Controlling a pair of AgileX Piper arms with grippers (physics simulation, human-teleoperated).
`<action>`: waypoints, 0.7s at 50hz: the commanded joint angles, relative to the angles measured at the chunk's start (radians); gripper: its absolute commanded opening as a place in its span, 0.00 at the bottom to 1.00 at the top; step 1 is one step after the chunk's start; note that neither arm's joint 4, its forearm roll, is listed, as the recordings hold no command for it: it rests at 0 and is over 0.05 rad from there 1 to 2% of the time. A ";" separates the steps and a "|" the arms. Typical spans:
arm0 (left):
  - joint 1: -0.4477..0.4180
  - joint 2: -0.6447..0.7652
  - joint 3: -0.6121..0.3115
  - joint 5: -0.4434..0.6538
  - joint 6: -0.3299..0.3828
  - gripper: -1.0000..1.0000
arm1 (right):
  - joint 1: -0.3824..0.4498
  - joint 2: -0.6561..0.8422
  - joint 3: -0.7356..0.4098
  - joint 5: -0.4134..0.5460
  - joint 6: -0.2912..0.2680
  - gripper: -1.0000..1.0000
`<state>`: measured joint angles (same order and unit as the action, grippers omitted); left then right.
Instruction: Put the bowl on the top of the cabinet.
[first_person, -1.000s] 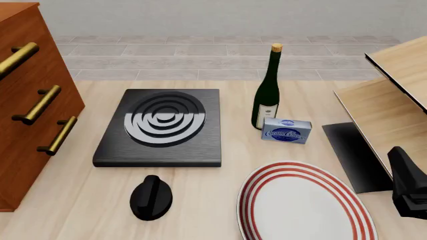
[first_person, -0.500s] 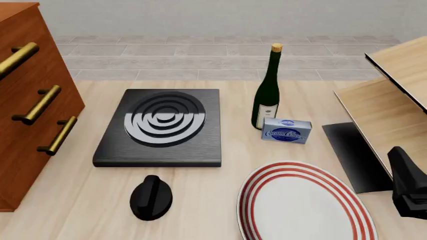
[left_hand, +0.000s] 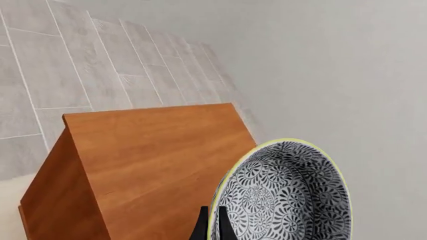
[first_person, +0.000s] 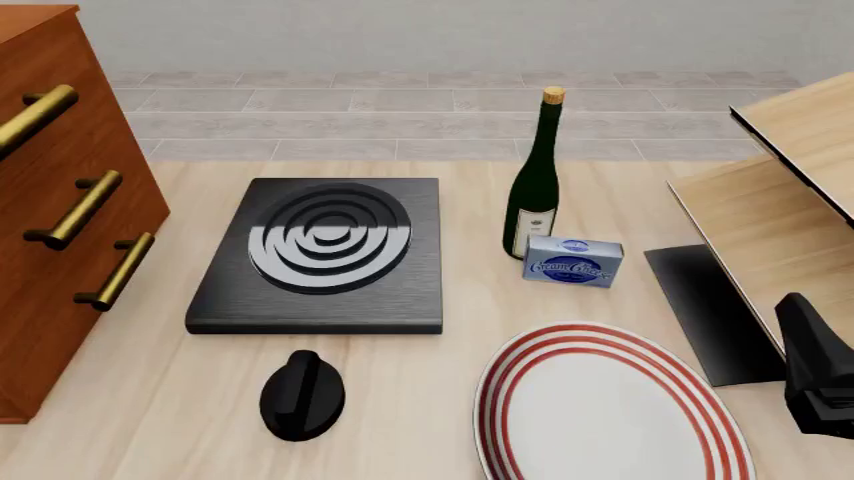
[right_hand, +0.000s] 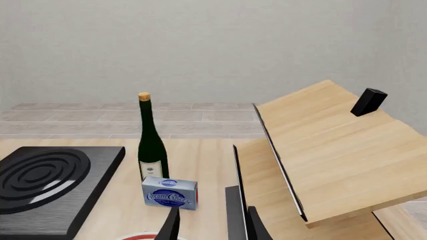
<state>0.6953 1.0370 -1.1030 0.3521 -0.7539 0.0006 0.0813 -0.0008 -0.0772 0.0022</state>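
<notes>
1. The only writing I can see is on the small blue box (first_person: 573, 261). It has a blue oval label, but the script is too small to read for sure. The white label on the wine bottle (first_person: 534, 190) is also not readable.
2. I count one bowl (left_hand: 283, 192), one cabinet (first_person: 54, 200) with three brass handles, one black hotplate (first_person: 324, 255), one black knob (first_person: 302, 394), one plate with red rings (first_person: 607, 405), and one light-wood shelf unit (first_person: 774, 200).
3. My left gripper (left_hand: 212, 227) is clamped on the rim of the bowl, which hangs tilted in the air above the top of the cabinet.
4. My right gripper (right_hand: 210, 225) holds nothing and its fingers stand apart.
5. Compared with the front views before, nothing on the table has moved.
</notes>
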 joint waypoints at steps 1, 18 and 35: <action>0.016 0.025 -0.026 0.010 0.024 0.00 | 0.000 0.001 0.000 0.000 0.000 1.00; 0.039 0.067 -0.041 0.021 0.042 0.00 | 0.000 0.000 0.000 0.000 0.000 1.00; 0.053 0.089 -0.046 0.032 0.076 0.00 | 0.000 0.000 0.000 0.000 0.000 1.00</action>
<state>0.7411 1.1161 -1.1397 0.3818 -0.7005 0.0006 0.0815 -0.0008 -0.0773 0.0023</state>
